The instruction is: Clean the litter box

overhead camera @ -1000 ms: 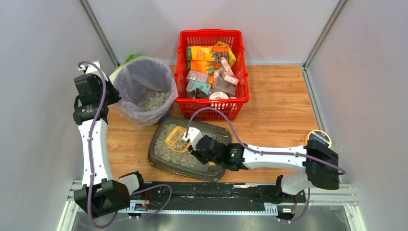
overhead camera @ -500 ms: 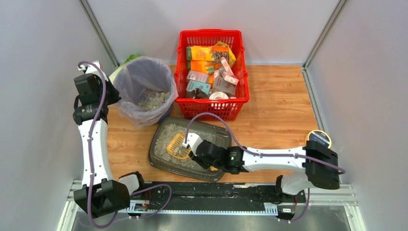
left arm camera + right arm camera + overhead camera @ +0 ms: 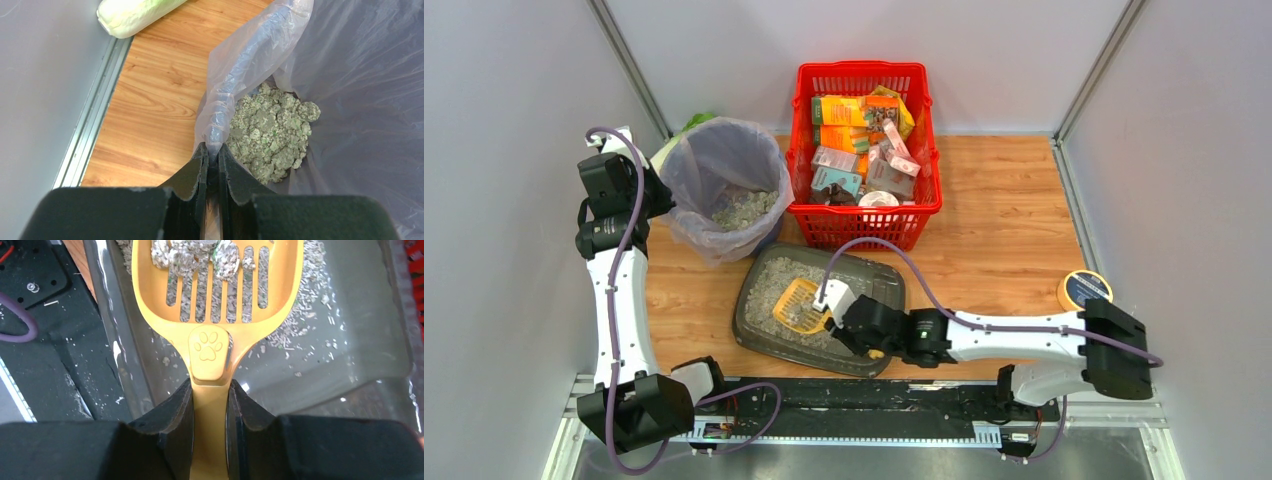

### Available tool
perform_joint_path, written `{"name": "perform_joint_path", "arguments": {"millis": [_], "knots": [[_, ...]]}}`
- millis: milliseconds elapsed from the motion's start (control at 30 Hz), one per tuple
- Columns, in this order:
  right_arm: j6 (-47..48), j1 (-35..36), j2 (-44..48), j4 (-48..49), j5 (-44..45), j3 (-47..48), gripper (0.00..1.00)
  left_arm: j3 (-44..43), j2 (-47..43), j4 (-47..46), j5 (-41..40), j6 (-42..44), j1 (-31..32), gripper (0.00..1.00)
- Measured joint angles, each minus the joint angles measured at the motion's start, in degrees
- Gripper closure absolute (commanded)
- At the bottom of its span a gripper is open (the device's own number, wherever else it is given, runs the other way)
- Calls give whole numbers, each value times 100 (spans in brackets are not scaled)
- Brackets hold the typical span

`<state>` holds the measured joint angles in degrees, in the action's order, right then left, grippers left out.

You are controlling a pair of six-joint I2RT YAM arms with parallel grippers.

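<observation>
The right gripper (image 3: 210,390), clamped on the scoop (image 3: 210,345) over the near-centre litter box (image 3: 749,340), should lift level, clumps (image 3: 195,252) seemingly loose, toward the far-left bag (image 3: 360,75) that the left gripper (image 3: 212,152) pinches.

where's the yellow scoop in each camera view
top external: scoop lower centre, over the litter box.
left wrist: not in it; only the bin shows.
right wrist: scoop centre, handle in the right gripper, head at the top edge.
shared landmark: litter box, in top external and right wrist; the bin links left wrist to top external.
</observation>
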<state>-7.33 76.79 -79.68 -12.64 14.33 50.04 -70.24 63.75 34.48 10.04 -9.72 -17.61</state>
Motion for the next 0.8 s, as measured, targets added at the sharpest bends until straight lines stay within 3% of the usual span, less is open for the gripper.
{"name": "perform_joint_path", "arguments": {"millis": [100,300,800], "knots": [[9,-61,337,85,-9,-315,100,0,0,-2,2,0,0,100],[9,-249,-734,90,-118,374,100,0,0,-2,9,0,0,100],[-48,-197,-262,-704,-153,422,100,2,-2,-13,46,-2,0,100]]}}
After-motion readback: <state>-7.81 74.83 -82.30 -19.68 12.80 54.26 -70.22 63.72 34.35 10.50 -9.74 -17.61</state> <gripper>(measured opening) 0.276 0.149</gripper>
